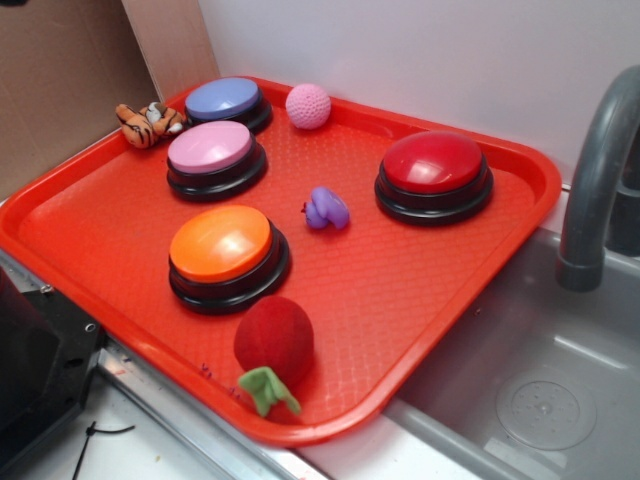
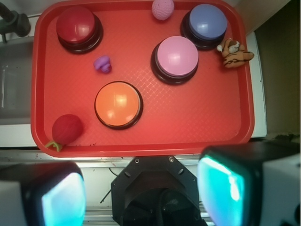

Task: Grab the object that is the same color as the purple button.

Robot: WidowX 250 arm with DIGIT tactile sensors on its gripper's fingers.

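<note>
The small lumpy violet-purple toy figure (image 1: 326, 209) lies on the red tray (image 1: 400, 290) between the red and pink buttons; in the wrist view it (image 2: 102, 64) is at the upper left. The purple button (image 1: 227, 101), with a bluish-lavender dome on a black base, stands at the tray's far corner and shows in the wrist view too (image 2: 207, 22). My gripper (image 2: 143, 188) is open and empty, high above the tray's near edge and well apart from the toy. It is out of the exterior view.
On the tray (image 2: 197, 117) stand a pink-mauve button (image 1: 212, 150), an orange button (image 1: 222, 245) and a red button (image 1: 433, 165). A pink knitted ball (image 1: 308, 105), a red fuzzy ball (image 1: 274, 338) and a toy tiger (image 1: 150, 123) lie around them. A sink (image 1: 540, 370) with a grey faucet (image 1: 600, 170) is on the right.
</note>
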